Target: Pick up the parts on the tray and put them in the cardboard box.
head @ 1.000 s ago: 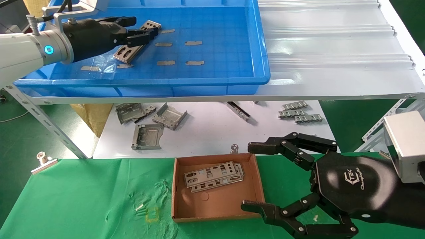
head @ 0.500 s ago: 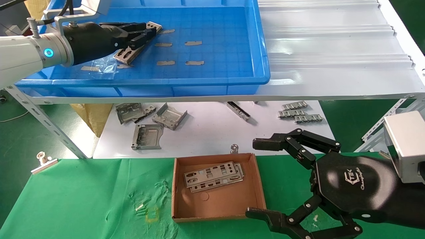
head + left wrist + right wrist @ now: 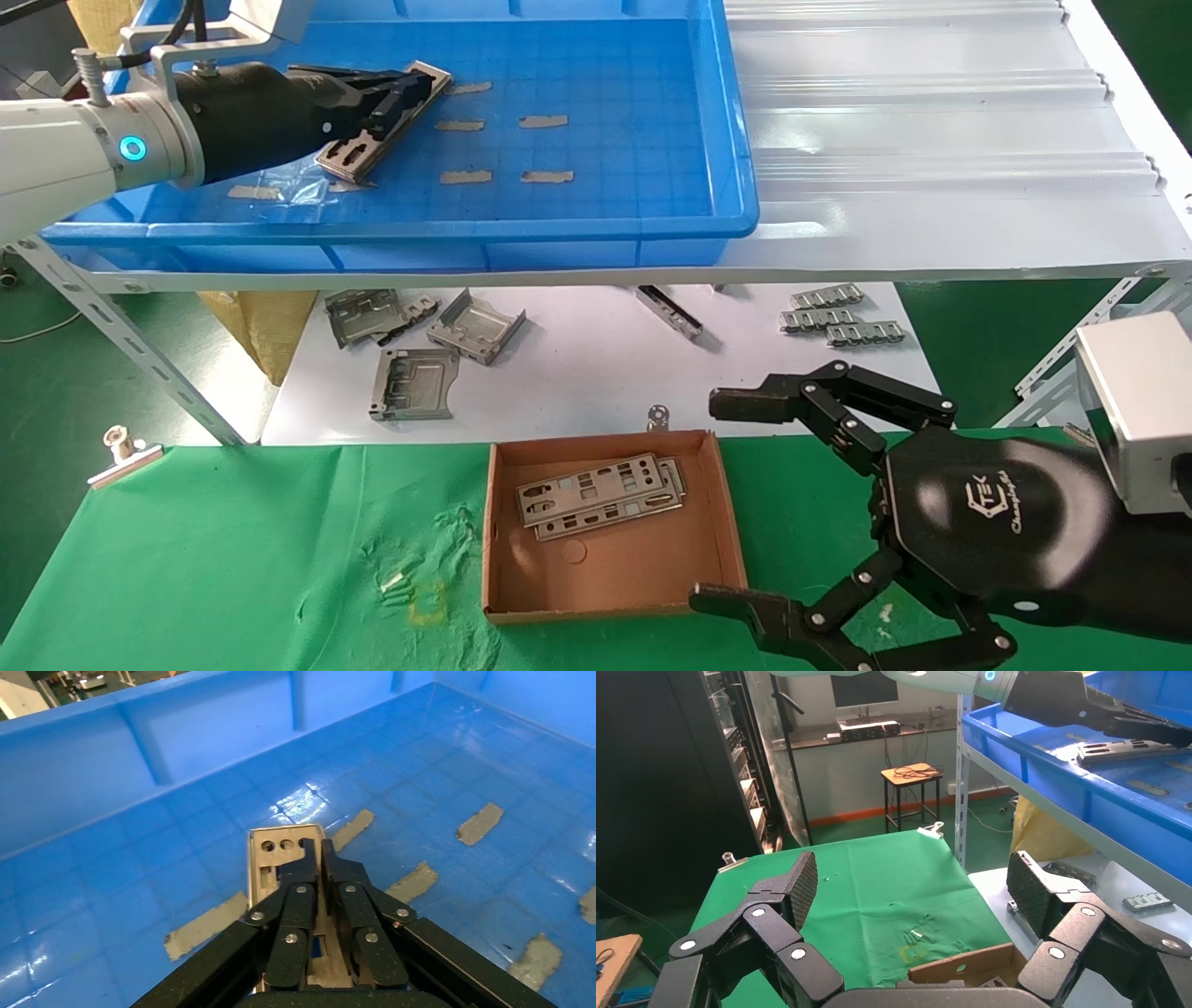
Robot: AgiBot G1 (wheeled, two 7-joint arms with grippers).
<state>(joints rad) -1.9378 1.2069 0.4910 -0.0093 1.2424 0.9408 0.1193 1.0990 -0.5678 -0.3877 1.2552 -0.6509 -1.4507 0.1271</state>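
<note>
- Our left hand (image 3: 410,89) is up in the tray (image 3: 652,224), fingers pressed together on the last part (image 3: 358,149) there — we judge the narrow pinch suits so thin a plate.
- In the left wrist view the fingertips (image 3: 318,871) close over the part (image 3: 270,850) along its length; its far end shows beyond them.
- The part is a long, flat, silver-grey plate with round holes at one end and slots along it, lying at a slant near the tray's left side.
- Two like plates (image 3: 596,499) already lie stacked in the cardboard box (image 3: 521,596) on the green-covered desk (image 3: 233,559).
- Our right hand (image 3: 736,503) waits spread wide beside the box — probably parked clear of the drop.
</note>
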